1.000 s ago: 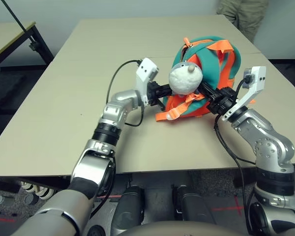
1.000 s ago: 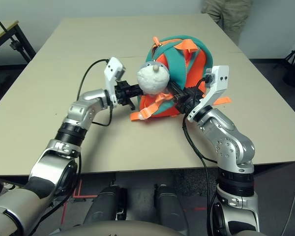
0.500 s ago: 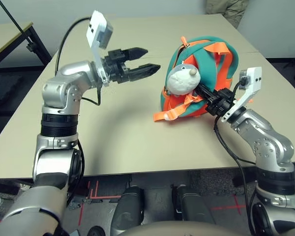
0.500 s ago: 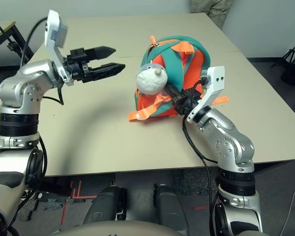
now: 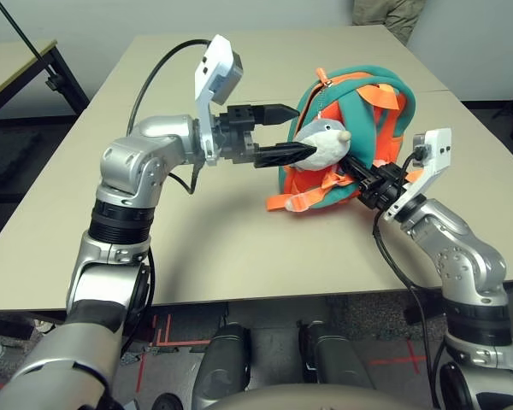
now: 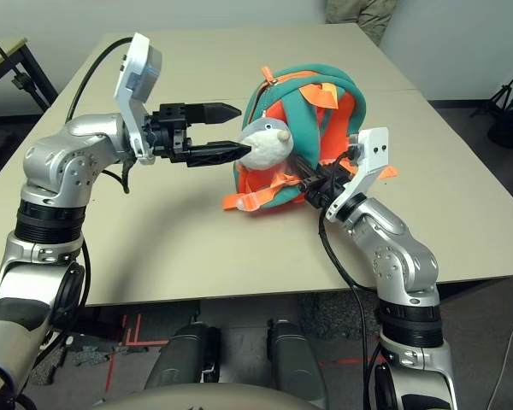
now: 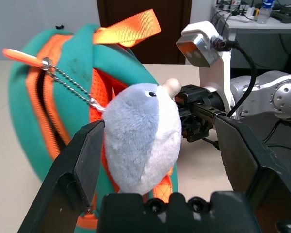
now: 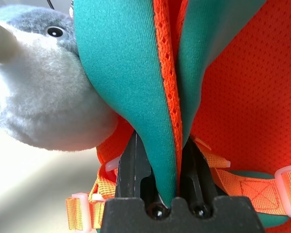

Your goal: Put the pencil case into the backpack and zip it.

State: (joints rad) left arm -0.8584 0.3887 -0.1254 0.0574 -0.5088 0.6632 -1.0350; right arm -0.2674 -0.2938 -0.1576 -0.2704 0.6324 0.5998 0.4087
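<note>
Right of centre in the head view, our right gripper (image 5: pixel 348 164) pinched a strap of the teal-orange backpack (image 5: pixel 356 109); our left gripper (image 5: pixel 308 132), wide open, reached its plush charm (image 5: pixel 323 143). Best to hold firm and clear the charm off the zip.

Backpack (image 5: pixel 356 111) w/ plush charm (image 7: pixel 138 138) on beige tbl (image 5: pixel 231 256)

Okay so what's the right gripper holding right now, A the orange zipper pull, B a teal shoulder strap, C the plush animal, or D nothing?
B: the right gripper's jaws are closed on the teal strap, with the plush charm hanging beside it.
</note>
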